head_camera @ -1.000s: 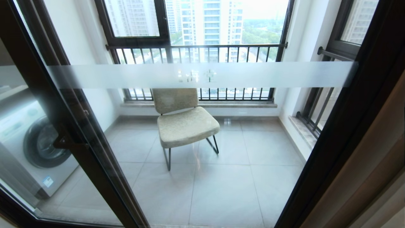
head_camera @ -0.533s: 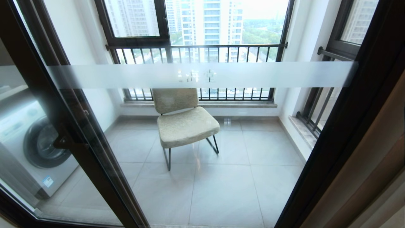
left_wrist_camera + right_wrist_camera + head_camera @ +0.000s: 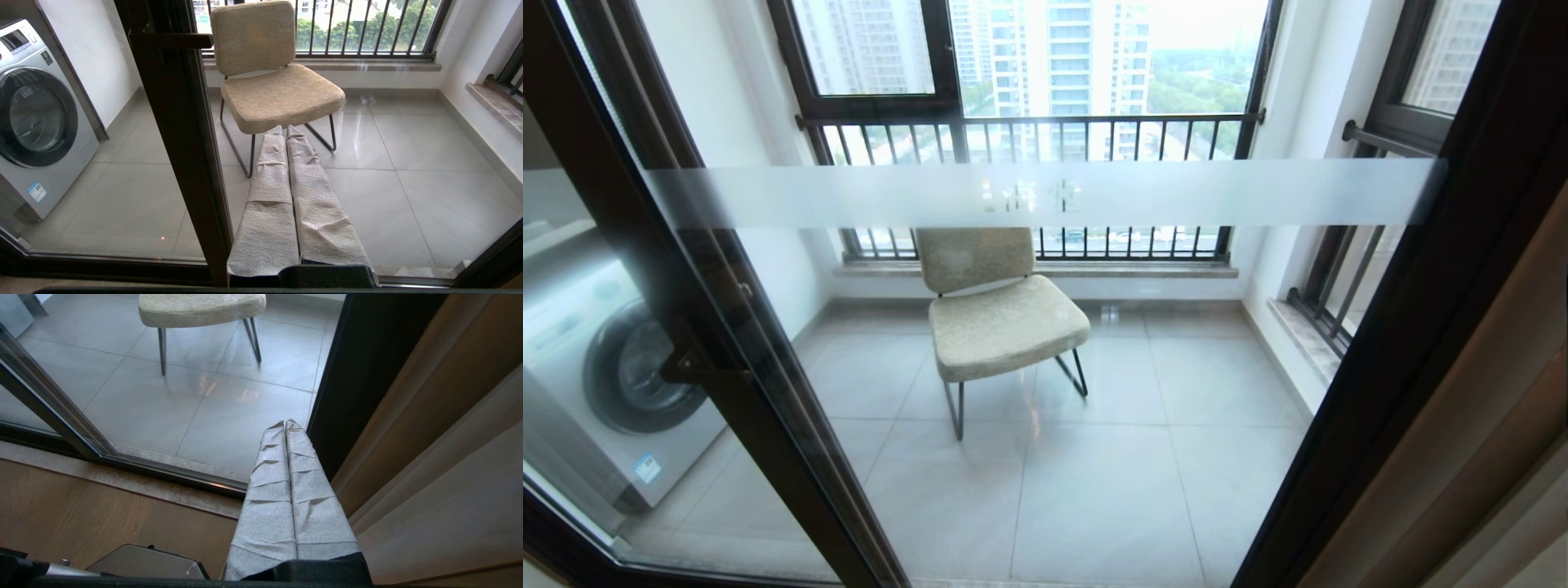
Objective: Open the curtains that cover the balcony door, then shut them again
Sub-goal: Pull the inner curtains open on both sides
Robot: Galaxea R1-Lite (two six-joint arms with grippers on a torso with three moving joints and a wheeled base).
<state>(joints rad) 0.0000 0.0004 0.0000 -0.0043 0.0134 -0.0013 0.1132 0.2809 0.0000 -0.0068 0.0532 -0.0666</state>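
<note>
The door (image 3: 1045,327) fills the head view uncovered; the curtains (image 3: 1486,425) are bunched at the lower right edge. Left gripper (image 3: 286,130), fingers together and empty, points at the glass. Right gripper (image 3: 285,425), fingers together and empty, sits just beside the drape. For closing, part the fingers and pinch the leading edge.
</note>
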